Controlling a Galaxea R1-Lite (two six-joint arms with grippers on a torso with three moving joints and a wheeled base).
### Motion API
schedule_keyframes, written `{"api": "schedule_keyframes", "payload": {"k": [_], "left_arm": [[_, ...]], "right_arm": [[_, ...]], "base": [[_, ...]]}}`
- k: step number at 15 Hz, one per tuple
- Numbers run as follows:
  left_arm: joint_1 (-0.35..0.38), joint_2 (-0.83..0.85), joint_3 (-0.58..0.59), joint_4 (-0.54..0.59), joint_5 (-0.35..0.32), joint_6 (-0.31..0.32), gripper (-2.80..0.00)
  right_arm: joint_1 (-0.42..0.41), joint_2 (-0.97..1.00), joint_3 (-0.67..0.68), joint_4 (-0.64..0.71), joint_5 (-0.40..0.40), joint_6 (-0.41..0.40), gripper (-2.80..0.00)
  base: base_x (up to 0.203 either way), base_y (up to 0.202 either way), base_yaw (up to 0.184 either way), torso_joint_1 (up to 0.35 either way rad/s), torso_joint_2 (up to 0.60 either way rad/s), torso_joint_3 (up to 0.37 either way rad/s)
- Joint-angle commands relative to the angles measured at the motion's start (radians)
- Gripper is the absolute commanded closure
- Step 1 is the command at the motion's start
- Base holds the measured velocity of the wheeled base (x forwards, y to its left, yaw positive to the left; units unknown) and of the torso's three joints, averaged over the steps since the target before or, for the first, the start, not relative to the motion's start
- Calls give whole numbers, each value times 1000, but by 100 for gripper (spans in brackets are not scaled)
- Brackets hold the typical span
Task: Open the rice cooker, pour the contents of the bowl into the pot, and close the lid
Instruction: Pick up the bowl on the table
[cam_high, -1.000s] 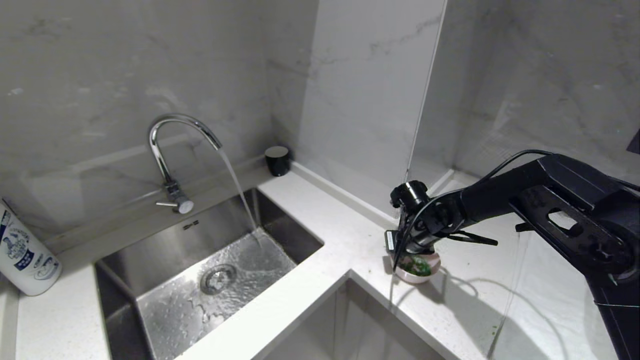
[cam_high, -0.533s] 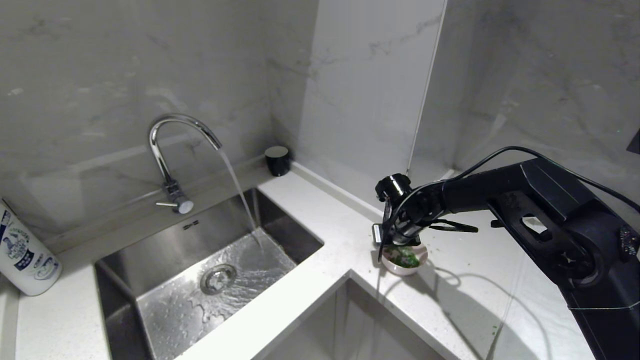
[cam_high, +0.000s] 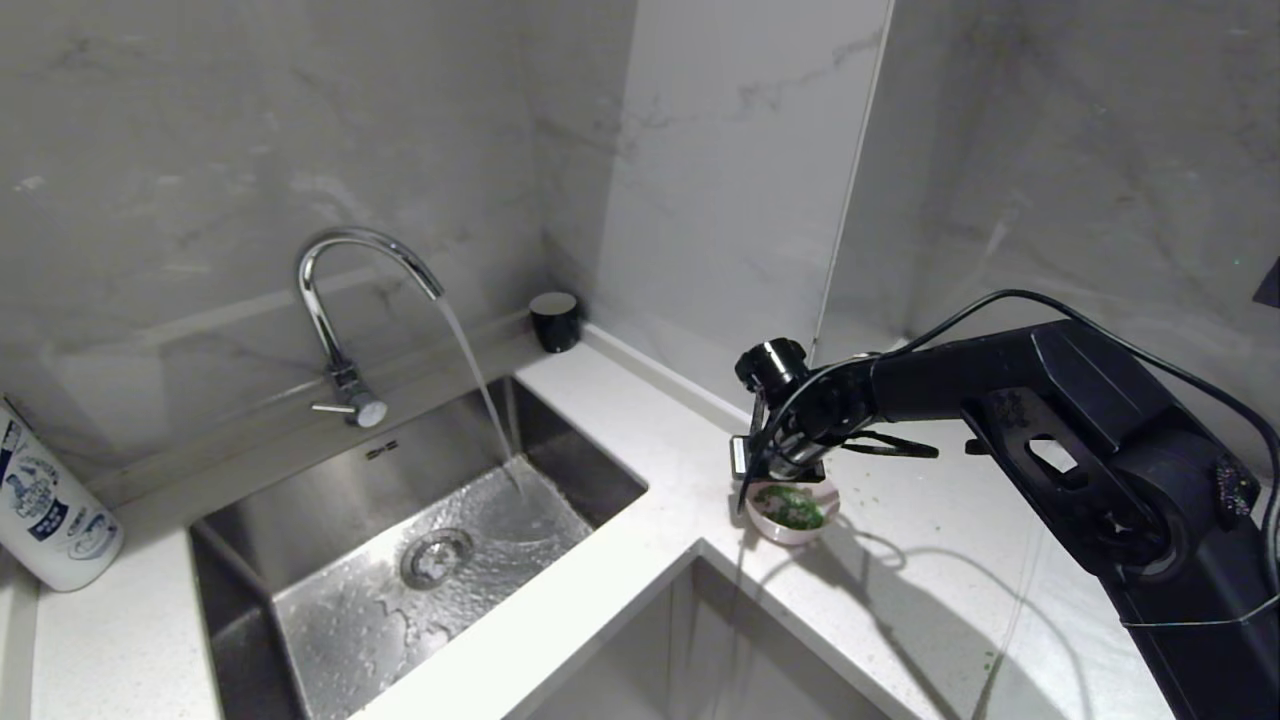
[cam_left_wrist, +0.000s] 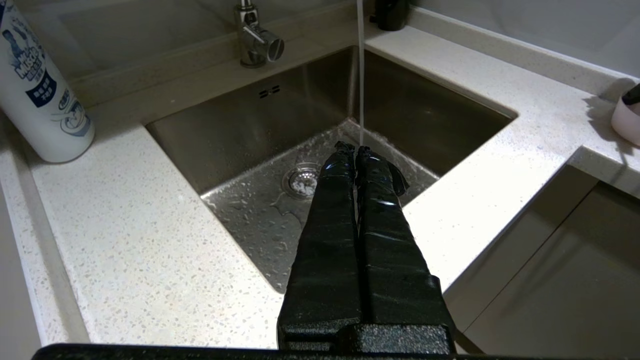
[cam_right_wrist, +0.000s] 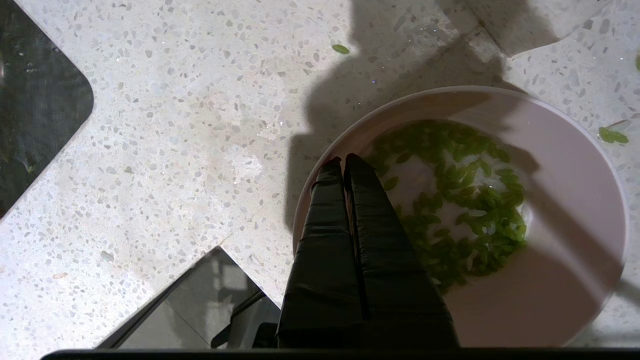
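The small pale pink bowl (cam_high: 806, 524) is at the counter's inner corner, with the green and white contents (cam_high: 790, 508) inside. My right gripper (cam_high: 768, 486) points down from above, its jaws shut on nothing, just inside the rim. In the right wrist view the fingertips (cam_right_wrist: 330, 167) sit just inside the left edge of the bowl (cam_right_wrist: 550, 300), beside the contents (cam_right_wrist: 465, 200). Whether the bowl rests on the counter I cannot tell. My left gripper (cam_left_wrist: 352, 147) hangs shut and empty over the sink; the bowl (cam_left_wrist: 625, 122) shows at that view's edge. The rice cooker, its pot and its lid are out of view.
The faucet (cam_high: 340, 300) runs water into the steel sink (cam_high: 300, 530) on the left. A white bottle (cam_high: 50, 510) stands far left, and a black cup (cam_high: 555, 320) sits in the back corner. Stray green bits (cam_right_wrist: 341, 48) lie on the speckled counter (cam_high: 680, 470).
The right arm has moved the bowl leftward, toward the inner corner near the sink. The left gripper has stayed still.
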Motion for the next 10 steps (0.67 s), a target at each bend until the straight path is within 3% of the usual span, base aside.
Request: {"api": "schedule_keyframes", "payload": {"k": [1,5,10], "left_arm": [[0,-1,0,0,0,0,0],[0,-1,0,1,0,0,0],[0,-1,0,1,0,0,0]], "right_arm": [[6,-18,-3,2,2,7,0],[-3,-115,31,24,-1,42,0],[12,-479,198,46,-1,41,0]], "base": [[0,0,0,0,0,0],[0,0,0,0,0,0],[0,0,0,0,0,0]]}}
